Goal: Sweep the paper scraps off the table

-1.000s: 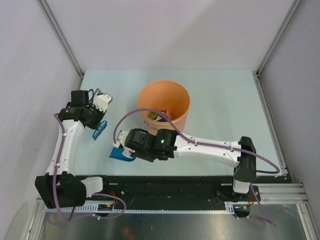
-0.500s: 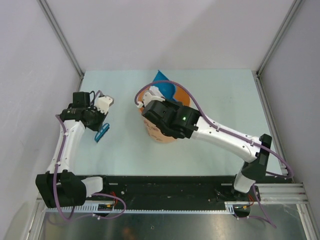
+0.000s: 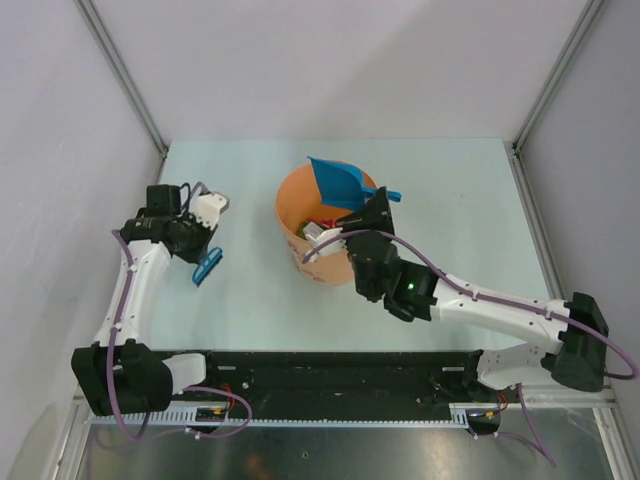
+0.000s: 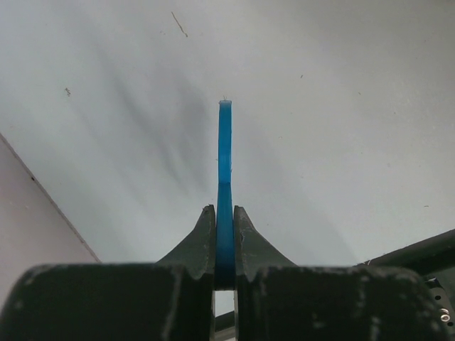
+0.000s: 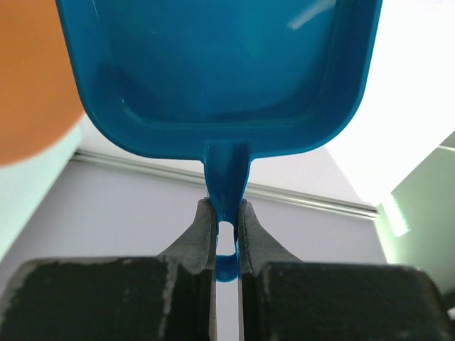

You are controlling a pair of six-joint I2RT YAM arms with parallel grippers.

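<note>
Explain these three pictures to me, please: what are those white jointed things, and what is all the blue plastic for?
The white jointed things are two robot arms, a left arm and a right arm, bolted at the near edge of a pale green table. The wide picture comes from a fixed camera above and behind them. The other two come from a small camera on each wrist, looking along that arm's own two fingers. The left gripper is shut on a slim blue tool, probably a small brush, seen edge-on. The right gripper is shut on the handle of a blue dustpan, tipped over an orange bucket. Coloured paper scraps lie inside the bucket.
</note>
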